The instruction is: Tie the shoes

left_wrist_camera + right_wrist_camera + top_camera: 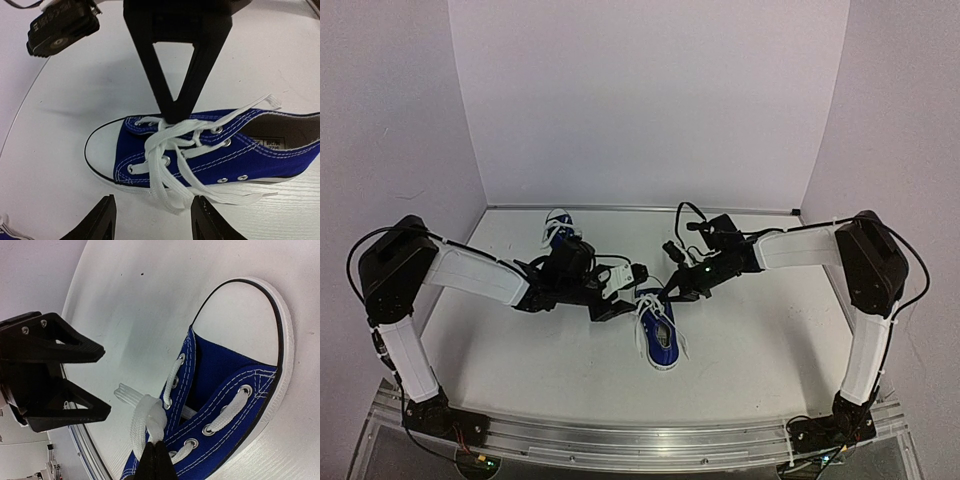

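Note:
One blue sneaker (659, 336) with white laces lies mid-table, toe cap away from the arms' bases. In the left wrist view it (210, 150) lies on its sole, toe to the left, its laces (167, 150) bunched over the eyelets and trailing off the near side. My right gripper (157, 460) is shut on a gathered loop of white lace (150, 420) above the shoe's tongue; it also shows in the left wrist view (173, 116). My left gripper (155, 222) is open and empty, its jaws either side of the hanging lace ends. The second sneaker (558, 229) lies far back left.
A white table (770, 330) with light walls on three sides. The two arms meet over the middle shoe, close together. A metal rail (640, 440) runs along the near edge. The right wrist's camera housing (60, 25) hangs near the left gripper.

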`<state>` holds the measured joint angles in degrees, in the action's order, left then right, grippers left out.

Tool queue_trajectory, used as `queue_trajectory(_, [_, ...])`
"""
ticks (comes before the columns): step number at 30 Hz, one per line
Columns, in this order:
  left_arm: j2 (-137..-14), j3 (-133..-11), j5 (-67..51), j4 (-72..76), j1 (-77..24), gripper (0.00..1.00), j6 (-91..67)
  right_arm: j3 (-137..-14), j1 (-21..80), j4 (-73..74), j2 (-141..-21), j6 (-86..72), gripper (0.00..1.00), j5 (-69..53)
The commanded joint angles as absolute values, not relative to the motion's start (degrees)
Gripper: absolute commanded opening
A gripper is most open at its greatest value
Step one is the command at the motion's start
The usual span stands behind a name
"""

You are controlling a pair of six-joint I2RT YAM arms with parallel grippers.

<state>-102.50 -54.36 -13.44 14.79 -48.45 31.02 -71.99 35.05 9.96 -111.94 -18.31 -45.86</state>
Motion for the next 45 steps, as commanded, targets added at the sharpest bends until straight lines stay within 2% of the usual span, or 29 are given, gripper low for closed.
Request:
queue_trajectory(1, [-103.6,-58.8,-20.6,12.3,-48.6,0.53,29.2,-72.1,34.9,9.2,-109.0,-17.8,0.00,-45.2])
queue_trajectory(6, [-105.4,-61.1,-20.4,11.6,-48.6,0.53,28.4,-72.1,34.9,9.1,-109.0,-17.8,0.00,-45.4])
queue_trajectory(12, [-110.0,-64.7,-17.0,11.4,-48.6,0.45,26.8,-72.0,34.9,9.0,-108.8,-17.9,0.00,-45.1])
queue_trajectory(17, [-111.7,-65.7,-18.0,11.2,-48.6,0.30,26.3,-71.7,34.9,9.0,-108.3,-17.9,0.00,-44.6])
queue_trajectory(29, [-108.6,-62.9,-16.2,8.9,-48.6,0.00,26.0,-69.2,34.2,8.9,-106.3,-18.2,0.00,-42.1])
queue_trajectory(45, [-104.3,-59.1,-11.5,5.5,-48.0,0.00,27.0,-60.0,30.2,8.9,-101.4,-18.5,0.00,-36.9])
